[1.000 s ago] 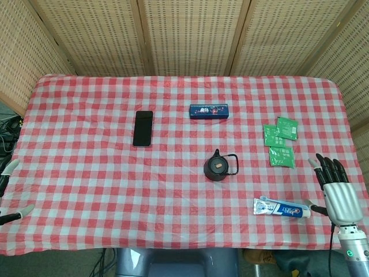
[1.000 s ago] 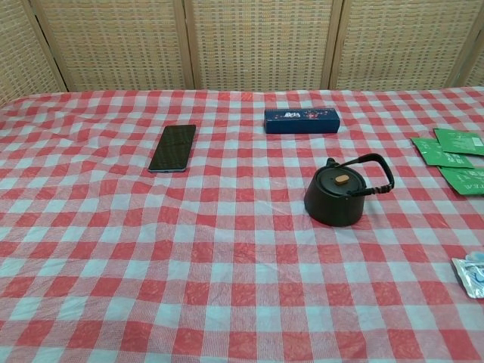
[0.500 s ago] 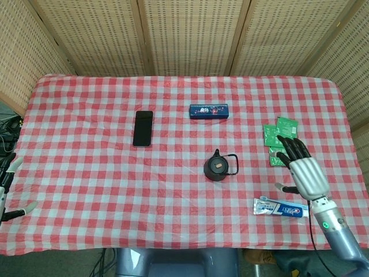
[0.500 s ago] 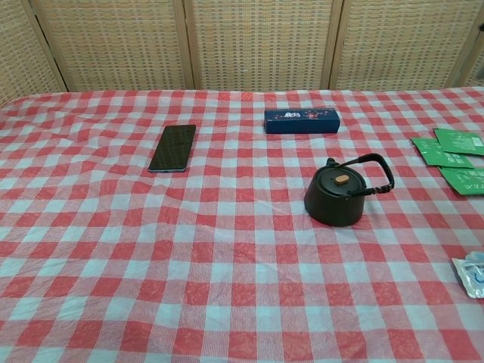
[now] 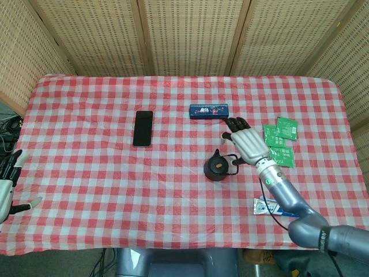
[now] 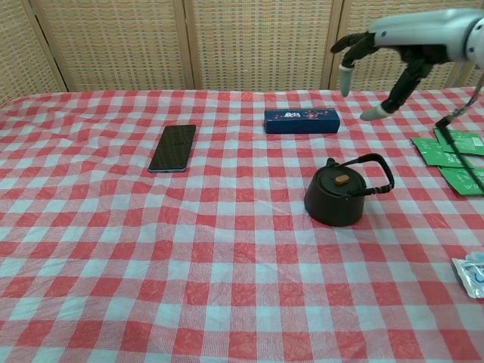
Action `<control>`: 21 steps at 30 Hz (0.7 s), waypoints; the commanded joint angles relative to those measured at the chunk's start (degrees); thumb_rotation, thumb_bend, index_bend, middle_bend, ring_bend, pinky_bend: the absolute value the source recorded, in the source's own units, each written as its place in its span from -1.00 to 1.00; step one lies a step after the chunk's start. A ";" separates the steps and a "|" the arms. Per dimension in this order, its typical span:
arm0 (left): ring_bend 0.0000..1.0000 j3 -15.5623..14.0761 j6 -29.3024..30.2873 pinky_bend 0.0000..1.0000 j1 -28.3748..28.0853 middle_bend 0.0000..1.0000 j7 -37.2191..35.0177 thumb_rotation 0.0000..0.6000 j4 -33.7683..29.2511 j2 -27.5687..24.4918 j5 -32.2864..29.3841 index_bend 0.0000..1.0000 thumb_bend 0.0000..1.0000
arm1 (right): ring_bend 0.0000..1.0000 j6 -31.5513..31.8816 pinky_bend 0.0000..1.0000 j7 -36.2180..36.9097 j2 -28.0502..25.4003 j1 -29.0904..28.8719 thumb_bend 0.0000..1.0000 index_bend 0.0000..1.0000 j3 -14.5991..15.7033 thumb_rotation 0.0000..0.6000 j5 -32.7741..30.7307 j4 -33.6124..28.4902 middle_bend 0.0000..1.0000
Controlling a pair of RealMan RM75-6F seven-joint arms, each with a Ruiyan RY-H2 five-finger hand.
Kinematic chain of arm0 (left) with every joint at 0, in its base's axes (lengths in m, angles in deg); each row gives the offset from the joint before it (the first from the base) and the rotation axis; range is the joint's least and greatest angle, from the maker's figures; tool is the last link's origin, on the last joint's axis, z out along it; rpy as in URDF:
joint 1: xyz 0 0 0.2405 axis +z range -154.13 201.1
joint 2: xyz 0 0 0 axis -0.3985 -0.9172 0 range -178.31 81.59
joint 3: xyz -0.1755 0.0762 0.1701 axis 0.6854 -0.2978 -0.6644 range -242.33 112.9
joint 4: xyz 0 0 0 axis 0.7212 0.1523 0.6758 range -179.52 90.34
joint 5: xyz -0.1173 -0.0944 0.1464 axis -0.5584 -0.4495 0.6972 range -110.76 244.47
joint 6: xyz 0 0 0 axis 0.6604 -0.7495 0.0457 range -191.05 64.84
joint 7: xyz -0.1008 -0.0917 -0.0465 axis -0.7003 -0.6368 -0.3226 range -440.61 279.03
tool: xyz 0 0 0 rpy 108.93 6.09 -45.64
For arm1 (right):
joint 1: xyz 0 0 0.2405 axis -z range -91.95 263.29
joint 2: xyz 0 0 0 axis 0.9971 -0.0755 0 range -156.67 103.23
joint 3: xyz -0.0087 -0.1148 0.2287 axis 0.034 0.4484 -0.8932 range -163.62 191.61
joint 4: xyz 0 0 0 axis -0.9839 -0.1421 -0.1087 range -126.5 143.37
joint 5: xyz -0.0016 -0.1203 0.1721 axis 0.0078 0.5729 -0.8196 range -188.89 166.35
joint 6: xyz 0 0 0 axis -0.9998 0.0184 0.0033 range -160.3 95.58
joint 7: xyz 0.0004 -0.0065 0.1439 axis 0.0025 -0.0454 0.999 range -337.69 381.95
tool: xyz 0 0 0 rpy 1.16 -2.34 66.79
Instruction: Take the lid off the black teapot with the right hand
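The black teapot stands on the checked cloth right of centre, its lid with a small tan knob seated on top and its wire handle tipped to the right. My right hand hovers in the air above and to the right of the pot, fingers spread, holding nothing and touching nothing. My left hand hangs open off the table's left edge, seen only in the head view.
A black phone lies at left centre, a blue box behind the teapot. Green sachets sit at the right, a toothpaste tube near the front right edge.
My right arm has swung in from the front right edge, up and to the left, until the hand hangs above the teapot's right side. The teapot has not moved.
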 commanded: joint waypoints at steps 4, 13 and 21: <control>-1.00 0.22 -0.73 -1.00 -0.34 -1.00 0.14 1.00 0.36 0.21 -0.96 -1.00 -1.00 | -1.00 -1.24 -1.00 -6.41 6.62 -3.77 -0.12 -0.06 2.20 1.00 -5.24 4.63 -0.95; -1.00 0.38 -1.18 -1.00 -0.61 -1.00 -0.25 1.00 0.63 0.30 -1.61 -1.00 -1.00 | -1.00 -1.19 -1.00 -8.12 8.91 -4.65 -0.07 -0.02 4.53 1.00 -5.80 6.92 -0.93; -1.00 0.26 -1.53 -1.00 -0.92 -1.00 0.45 1.00 0.56 0.59 -1.63 -1.00 -1.00 | -1.00 -2.01 -1.00 -7.00 11.06 -4.48 -0.04 -0.02 6.40 1.00 -4.33 10.52 -0.91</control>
